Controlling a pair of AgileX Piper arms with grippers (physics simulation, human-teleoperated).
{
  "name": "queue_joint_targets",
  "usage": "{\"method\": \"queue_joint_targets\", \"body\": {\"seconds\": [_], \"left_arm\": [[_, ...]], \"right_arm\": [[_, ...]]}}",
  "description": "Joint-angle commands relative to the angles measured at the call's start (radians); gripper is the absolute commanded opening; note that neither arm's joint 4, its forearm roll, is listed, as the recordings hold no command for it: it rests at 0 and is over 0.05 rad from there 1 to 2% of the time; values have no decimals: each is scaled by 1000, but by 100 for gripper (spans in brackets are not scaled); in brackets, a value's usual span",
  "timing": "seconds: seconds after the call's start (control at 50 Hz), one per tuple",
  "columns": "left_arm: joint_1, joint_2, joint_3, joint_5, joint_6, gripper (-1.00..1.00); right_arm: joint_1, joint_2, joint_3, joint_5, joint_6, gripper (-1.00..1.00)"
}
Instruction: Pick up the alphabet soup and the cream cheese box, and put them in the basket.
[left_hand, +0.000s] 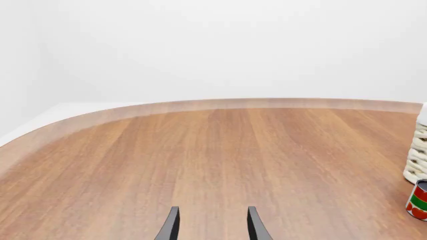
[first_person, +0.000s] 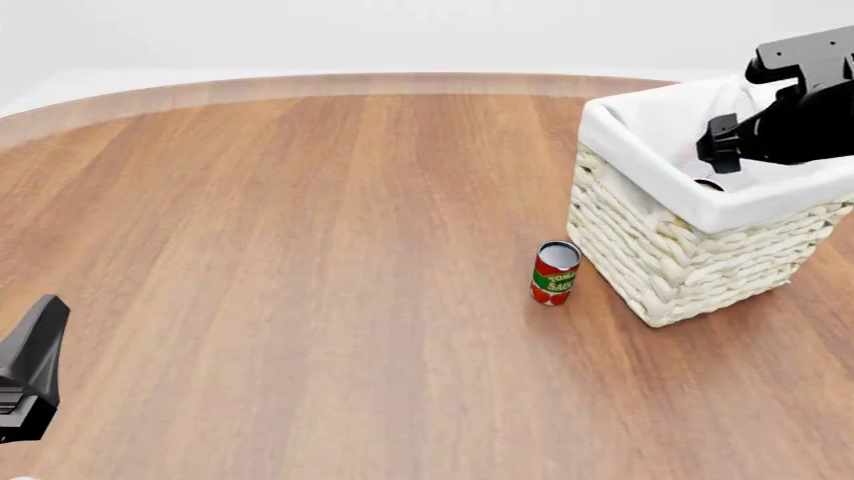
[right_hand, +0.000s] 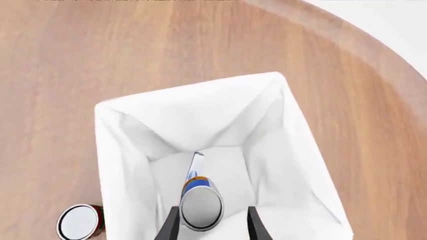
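The basket (first_person: 694, 262) sits at the table's (first_person: 294, 260) right side, the small can (first_person: 554, 272) just beside its left wall. Inside the basket stands the alphabet soup (right_hand: 200, 204), with the cream cheese box (right_hand: 195, 166) upright on edge against it.

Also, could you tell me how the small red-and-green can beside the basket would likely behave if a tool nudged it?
The red-and-green can stands upright on the smooth wooden table, so it would probably slide. A high nudge might tip it; being a cylinder, it would then likely roll.
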Motion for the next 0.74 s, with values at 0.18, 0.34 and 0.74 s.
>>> {"method": "queue_joint_targets", "body": {"seconds": [0.18, 0.34, 0.74], "left_arm": [[0, 0, 0, 0, 0, 100], [0, 0, 0, 0, 0, 100], [0, 0, 0, 0, 0, 100]], "right_arm": [[6, -142, 55, 54, 20, 100], [11, -200, 48, 109, 19, 100], [2, -313, 32, 208, 12, 100]]}}
